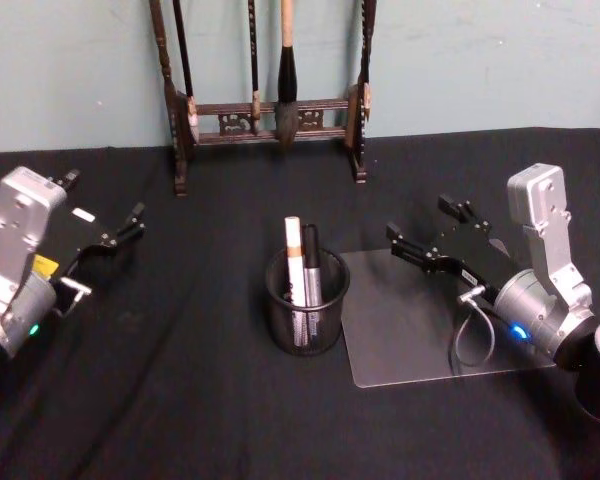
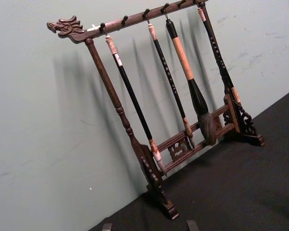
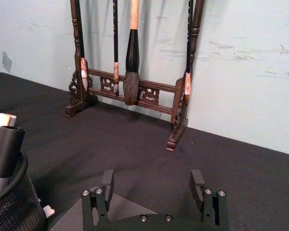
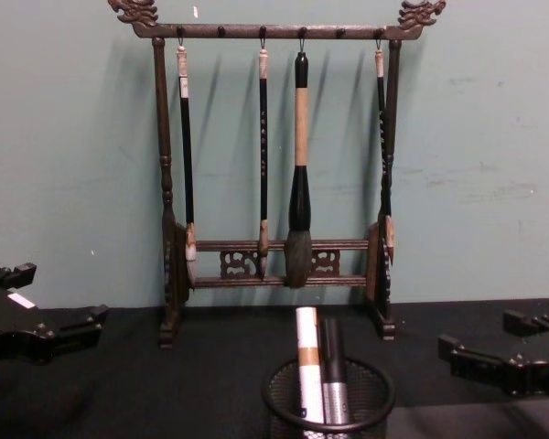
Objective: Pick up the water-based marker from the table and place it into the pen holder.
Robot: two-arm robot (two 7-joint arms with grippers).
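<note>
1. Since two markers (image 1: 302, 280) already stand upright inside the pen holder (image 1: 307, 322), a stray sweep could tip it.
2. Right claw (image 1: 427, 233), open and empty, hovers beside the holder, above the clear mat (image 1: 420, 340).
3. Left claw (image 1: 120, 232), apparently open, sits well apart from the holder.

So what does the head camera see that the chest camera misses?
The head view alone shows most of the clear mat on the table and both arms' silver wrists behind the hands.

The chest view alone shows the brush rack's top bar with its carved ends, from which four brushes hang.

Both show the pen holder with two markers standing in it, the left hand and the right hand, both open and empty.
</note>
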